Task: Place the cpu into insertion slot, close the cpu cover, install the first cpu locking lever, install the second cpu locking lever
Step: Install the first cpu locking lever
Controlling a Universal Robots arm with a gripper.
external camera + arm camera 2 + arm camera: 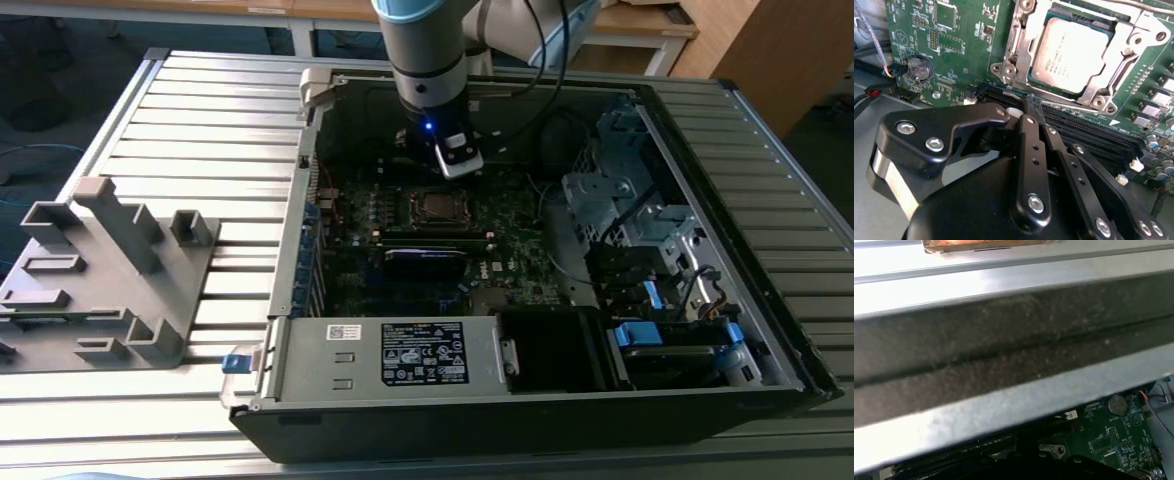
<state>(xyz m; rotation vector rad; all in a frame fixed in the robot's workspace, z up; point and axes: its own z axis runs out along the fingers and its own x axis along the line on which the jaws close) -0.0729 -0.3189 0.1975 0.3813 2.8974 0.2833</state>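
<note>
The cpu (1071,52), a silver-grey square chip, lies flat in its socket on the green motherboard. The cpu cover (1021,45), a silvery metal frame, lies down around it, and the chip shows through its square opening. A thin lever rod (1069,105) runs along the socket edge nearest my gripper; I cannot tell whether it is latched. My gripper (1032,102) hangs just off that edge, its black fingers (1029,150) shut together on nothing. In the exterior view the gripper (458,168) hovers just behind the socket (438,208) inside the open computer case.
Black memory slots (1089,135) lie between gripper and socket. A coin battery (919,68) and red-black cables (874,90) sit off to one side. The case wall (1014,340) is close to the wrist. A drive cage (641,215) stands at the exterior view's right, a grey fixture (100,270) outside at its left.
</note>
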